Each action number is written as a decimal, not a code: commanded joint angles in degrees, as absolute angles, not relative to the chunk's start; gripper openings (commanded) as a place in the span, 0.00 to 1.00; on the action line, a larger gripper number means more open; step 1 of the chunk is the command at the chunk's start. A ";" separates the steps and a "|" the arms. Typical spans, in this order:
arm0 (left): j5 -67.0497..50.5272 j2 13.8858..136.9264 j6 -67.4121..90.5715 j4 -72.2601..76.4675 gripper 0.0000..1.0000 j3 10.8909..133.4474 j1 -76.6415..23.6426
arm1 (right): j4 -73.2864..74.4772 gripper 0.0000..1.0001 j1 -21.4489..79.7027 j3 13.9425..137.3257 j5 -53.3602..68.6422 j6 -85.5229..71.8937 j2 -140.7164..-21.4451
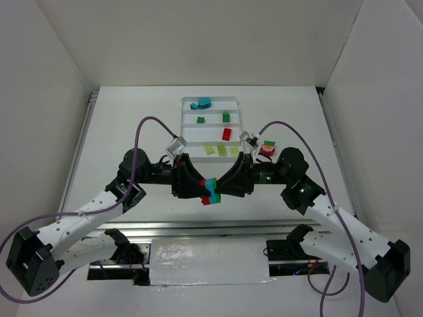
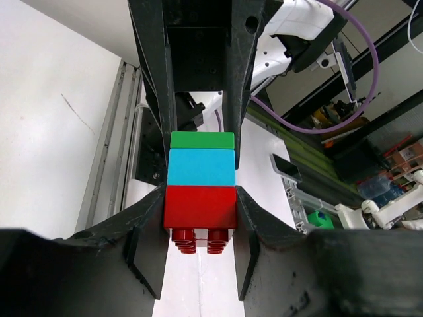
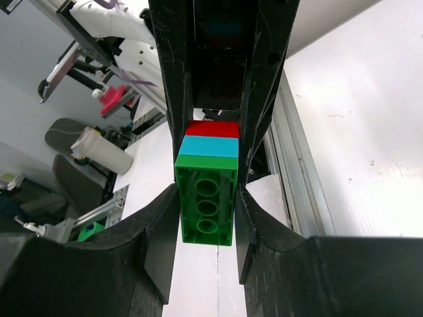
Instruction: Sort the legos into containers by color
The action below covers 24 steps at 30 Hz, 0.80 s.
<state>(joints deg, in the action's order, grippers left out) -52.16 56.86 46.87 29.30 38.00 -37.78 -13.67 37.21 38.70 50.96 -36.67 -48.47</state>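
The left gripper (image 2: 200, 198) is clamped on the red brick (image 2: 198, 212) and the right gripper (image 3: 206, 198) on the green brick (image 3: 206, 218) of a three-brick stack (image 1: 211, 190), held above the table's near edge, short of the white tray (image 1: 210, 100). Risk: an uneven pull could leave the teal middle brick (image 2: 201, 166) on either end, or drop the stack. The white table (image 1: 132, 125) sits within white enclosure walls (image 1: 53, 79).

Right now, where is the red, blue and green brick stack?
The stack sits centre in the top view, clamped between the left gripper and right gripper, on the near side of the white tray.
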 commanded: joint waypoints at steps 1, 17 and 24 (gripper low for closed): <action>-49.75 56.95 45.88 30.77 0.49 39.99 -38.14 | -16.88 0.00 38.23 39.11 49.84 -36.83 -48.25; -50.45 56.61 45.09 30.68 0.00 39.73 -38.23 | -14.15 0.00 38.24 37.80 47.29 -30.86 -48.52; -48.52 53.00 41.13 25.14 0.00 39.11 -38.23 | -16.96 0.00 34.98 35.86 54.23 -30.50 -46.94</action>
<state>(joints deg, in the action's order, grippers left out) -50.02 55.77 42.89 24.60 38.02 -38.24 -13.98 36.34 36.82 51.16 -33.19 -48.23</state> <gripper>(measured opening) 0.484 0.415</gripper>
